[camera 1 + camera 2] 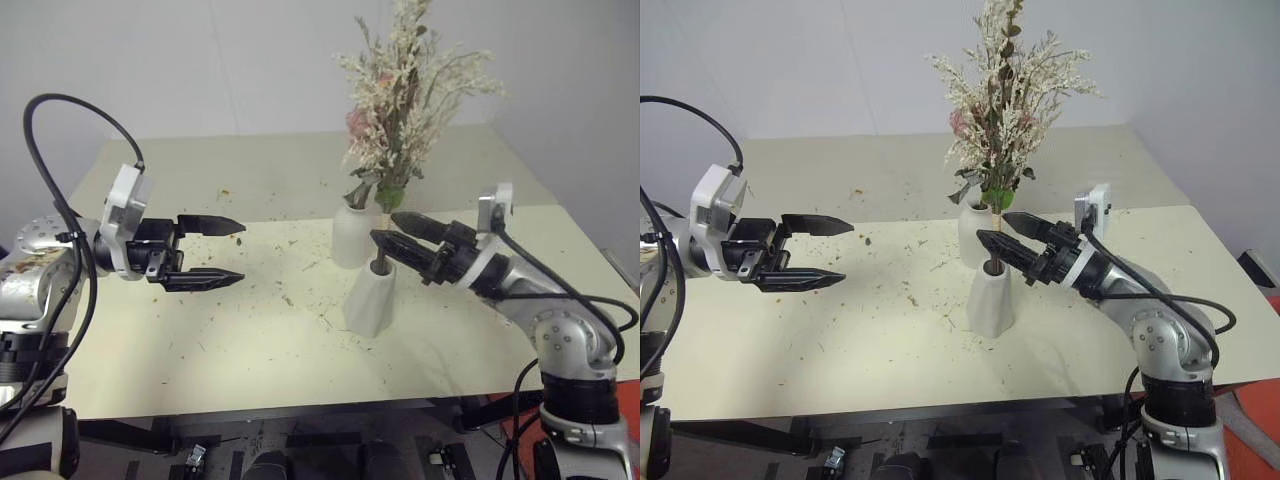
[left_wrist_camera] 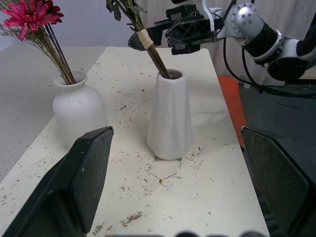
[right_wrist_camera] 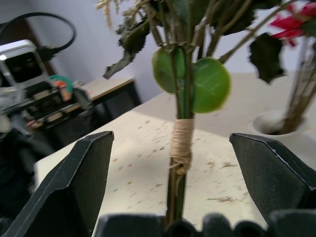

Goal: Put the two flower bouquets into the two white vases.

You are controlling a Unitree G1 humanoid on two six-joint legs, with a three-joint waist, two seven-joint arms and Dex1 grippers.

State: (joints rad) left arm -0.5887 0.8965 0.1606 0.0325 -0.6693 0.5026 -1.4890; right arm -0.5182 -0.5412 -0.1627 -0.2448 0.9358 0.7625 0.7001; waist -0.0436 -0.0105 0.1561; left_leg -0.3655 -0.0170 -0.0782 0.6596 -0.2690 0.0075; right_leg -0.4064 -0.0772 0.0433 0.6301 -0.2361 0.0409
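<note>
Bouquets are both sitting in my vases, the fuller bunch [image 1: 400,90] in the cone vase [image 1: 372,297] between my spread right fingers [image 1: 388,228], the bottle vase [image 1: 352,235] at eleven o'clock behind, left fingers [image 1: 238,253] gaping empty.

the cone vase [image 1: 372,297] and the bottle vase [image 1: 354,233] stand close together near the table [image 1: 200,350] middle, with nearly a vase's width between them. the fuller bouquet [image 1: 405,95] rises from the cone vase and spreads wide overhead, blocking approach from above. the right gripper [image 1: 392,232] straddles its wrapped stem, jaws wide and clear of it. the left gripper [image 1: 238,253], jaws apart, hangs over bare tabletop well away from the vases, open room between.
</note>
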